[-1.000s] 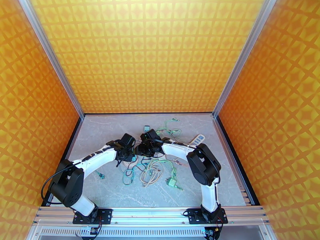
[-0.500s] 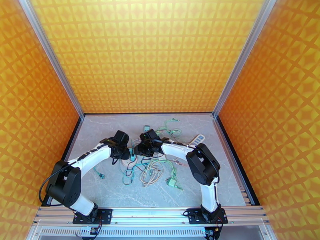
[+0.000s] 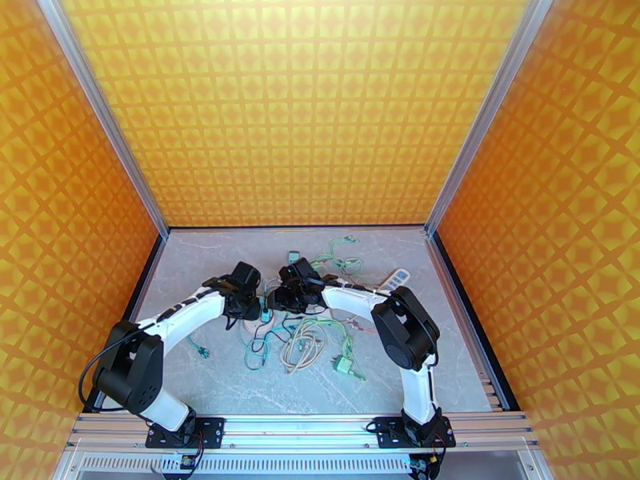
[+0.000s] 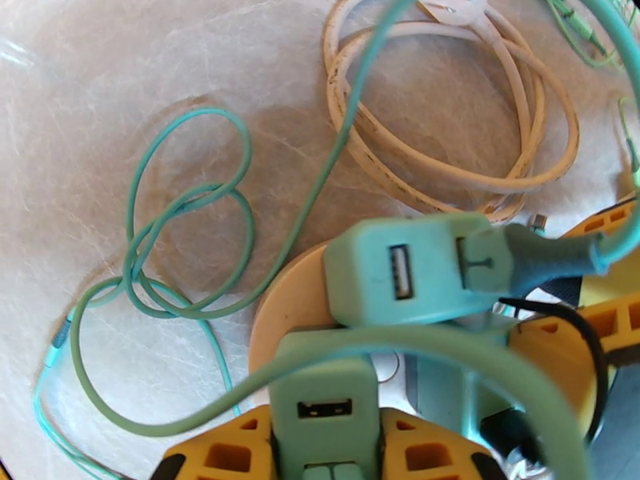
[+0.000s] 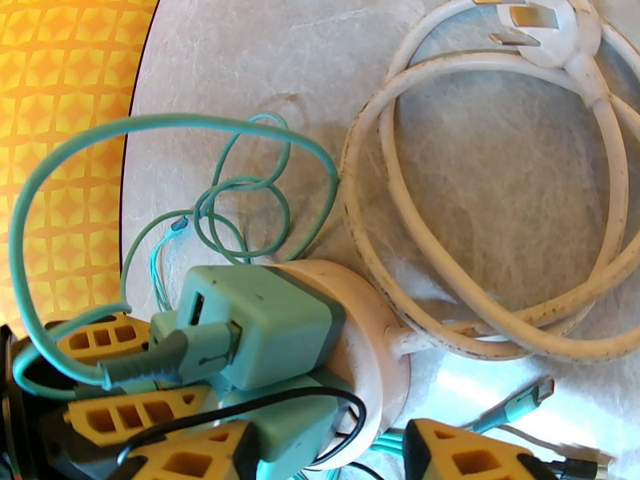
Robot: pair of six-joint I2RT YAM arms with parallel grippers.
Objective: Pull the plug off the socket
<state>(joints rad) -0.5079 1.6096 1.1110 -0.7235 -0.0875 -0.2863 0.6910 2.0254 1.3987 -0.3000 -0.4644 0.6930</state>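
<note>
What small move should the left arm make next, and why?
Probably pull the left gripper straight back, away from the socket. Its jaws are shut on the teal plug, which sits in the round socket, and the right gripper has a finger on each side of the socket.

tangled cables (image 3: 340, 254) are sprawling over a marble table (image 3: 208, 258).
the left gripper (image 3: 250, 302) and right gripper (image 3: 280, 300) are facing each other close over the white socket (image 3: 266, 315); a cream cable coil (image 3: 304, 347) is lying just in front of it, a white oblong device (image 3: 398, 278) sitting well apart to the right.
</note>
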